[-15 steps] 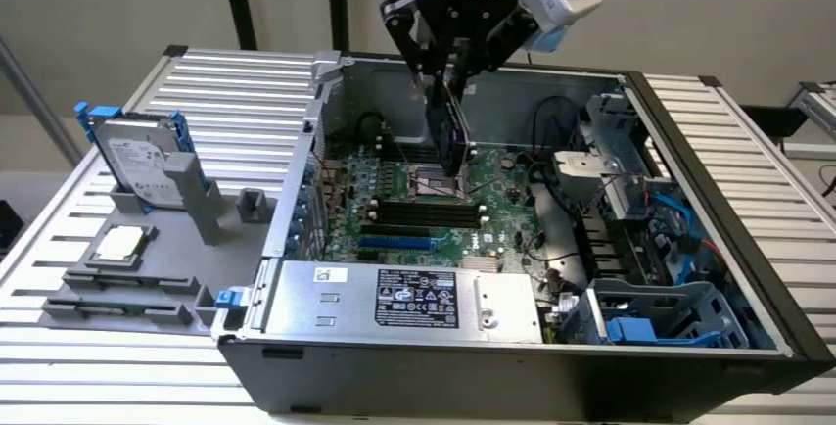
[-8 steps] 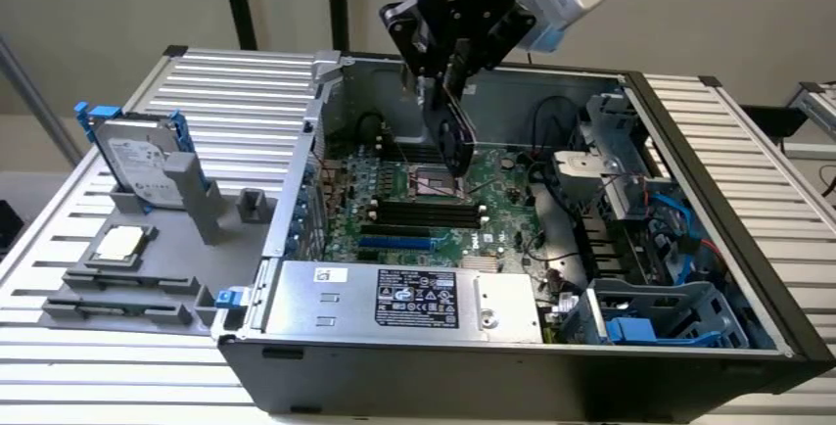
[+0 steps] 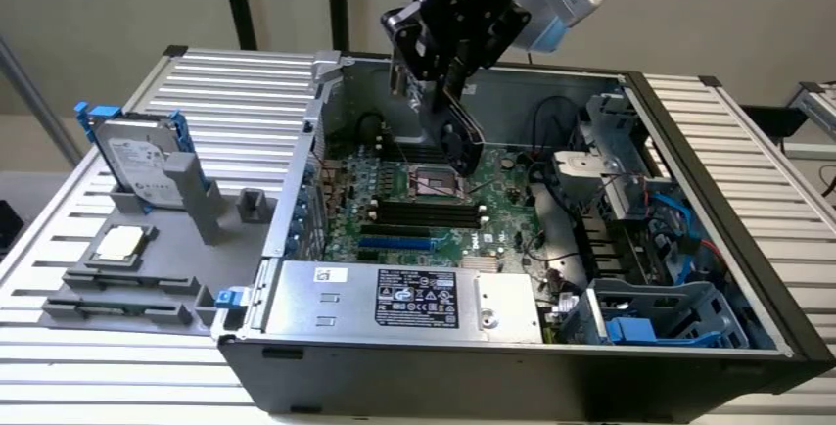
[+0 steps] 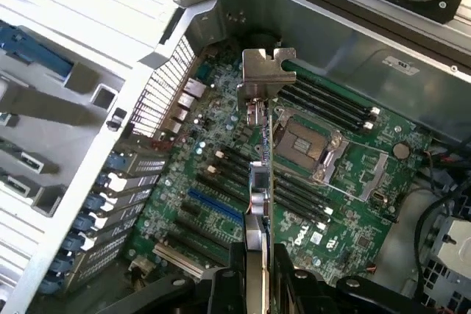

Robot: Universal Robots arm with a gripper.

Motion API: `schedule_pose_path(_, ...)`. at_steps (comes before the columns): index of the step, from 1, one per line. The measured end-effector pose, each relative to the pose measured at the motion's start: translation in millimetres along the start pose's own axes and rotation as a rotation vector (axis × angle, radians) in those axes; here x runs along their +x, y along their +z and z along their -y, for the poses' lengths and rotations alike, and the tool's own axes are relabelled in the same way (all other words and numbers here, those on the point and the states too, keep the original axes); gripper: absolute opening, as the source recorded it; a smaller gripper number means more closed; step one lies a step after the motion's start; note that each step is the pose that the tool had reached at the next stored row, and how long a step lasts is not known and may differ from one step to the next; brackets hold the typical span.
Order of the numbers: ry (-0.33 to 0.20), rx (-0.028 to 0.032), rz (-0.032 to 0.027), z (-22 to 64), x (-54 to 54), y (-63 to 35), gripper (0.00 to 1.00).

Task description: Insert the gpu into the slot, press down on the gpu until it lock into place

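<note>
At the exterior view's left, a hard drive is stood in a grey holder on the desk. At centre, an open case is seen, the blue slot lying bare on its motherboard. Above, at upper centre, the gpu is held on edge, clamped between the fingers, apart from the slot.

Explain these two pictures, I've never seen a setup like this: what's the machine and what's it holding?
A robot arm hangs over an open computer case lying on a slatted table. One picture comes from a camera off the arm, the other from a camera on its wrist, looking down at the green motherboard. Its jaws are closed on the gpu, a flat black card held on edge above the board, not yet in the blue slot. A hard drive stands beside the case.
</note>
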State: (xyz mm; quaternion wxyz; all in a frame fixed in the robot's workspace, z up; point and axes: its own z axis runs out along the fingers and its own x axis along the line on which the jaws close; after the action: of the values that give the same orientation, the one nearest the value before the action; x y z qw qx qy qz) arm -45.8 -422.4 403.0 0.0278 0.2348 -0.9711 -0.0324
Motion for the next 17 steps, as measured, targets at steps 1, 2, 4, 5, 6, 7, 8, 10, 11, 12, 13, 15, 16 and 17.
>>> schedule_pose_path(1, -0.017, 0.0008, -0.0012, 0.0, 0.0, 0.2, 0.26)
schedule_pose_path(2, -0.036, 0.0016, -0.0024, 0.0, 0.0, 0.4, 0.26)
schedule_pose_path(4, -0.072, 0.0033, -0.0048, 0.1, 0.0, 0.8, 0.26)
schedule_pose_path(5, -0.091, 0.0041, -0.0059, 0.1, 0.0, 1.0, 0.26)
schedule_pose_path(6, -0.109, 0.0049, -0.007, 0.1, -0.1, 1.2, 0.26)
schedule_pose_path(7, -0.127, 0.0058, -0.0079, 0.1, -0.1, 1.5, 0.26)
schedule_pose_path(8, -0.145, 0.0067, -0.0089, 0.2, -0.1, 1.7, 0.26)
schedule_pose_path(10, -0.182, 0.0087, -0.011, 0.2, -0.1, 2.3, 0.26)
schedule_pose_path(11, -0.198, 0.0095, -0.0118, 0.2, -0.1, 2.5, 0.26)
schedule_pose_path(12, -0.216, 0.0104, -0.0127, 0.2, -0.1, 2.8, 0.26)
schedule_pose_path(13, -0.235, 0.0114, -0.0137, 0.2, -0.1, 3.1, 0.26)
schedule_pose_path(15, -0.272, 0.0133, -0.0156, 0.3, -0.2, 3.6, 0.26)
schedule_pose_path(16, -0.29, 0.0143, -0.0166, 0.3, -0.2, 3.9, 0.26)
schedule_pose_path(17, -0.308, 0.0152, -0.0176, 0.3, -0.2, 4.2, 0.26)
